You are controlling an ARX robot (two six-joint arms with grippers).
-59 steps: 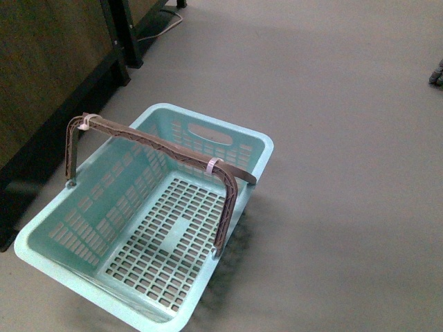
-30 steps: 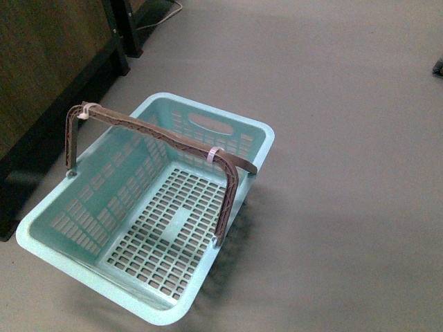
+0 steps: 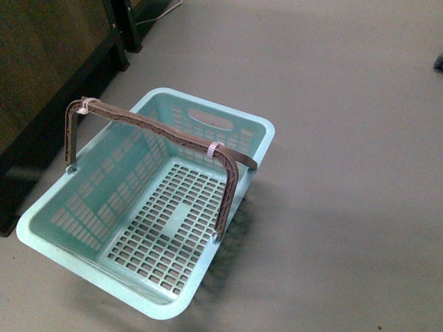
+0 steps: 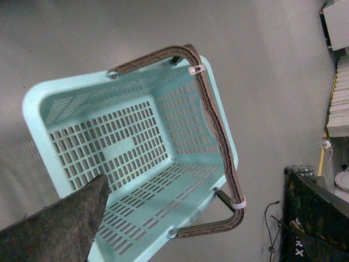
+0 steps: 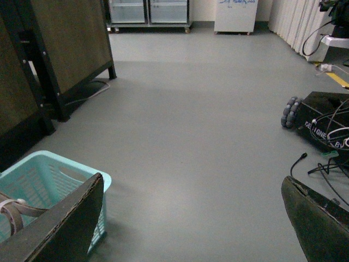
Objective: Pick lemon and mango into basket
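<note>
The pale blue-green basket (image 3: pixel 257 128) stands on the grey floor with nothing inside it; its brown handles (image 3: pixel 152 128) are raised and tied together with pale bands. It also fills the left wrist view (image 4: pixel 38 103), and one corner (image 5: pixel 32 164) shows in the right wrist view. The lemon and the mango are out of view. One dark finger (image 4: pixel 65 224) of my open left gripper hangs above the basket's rim. My right gripper (image 5: pixel 192 185) is open over bare floor beside the basket. Neither arm shows in the front view.
A dark wooden cabinet on a black frame (image 3: pixel 48 62) stands left of the basket. A black box with cables and a wheel (image 5: pixel 322 120) lies on the floor to the right. Glass-door fridges (image 5: pixel 147 11) line the far wall.
The basket sits slightly higher in the front view than a second ago; the view has shifted a little. Nothing else differs.
</note>
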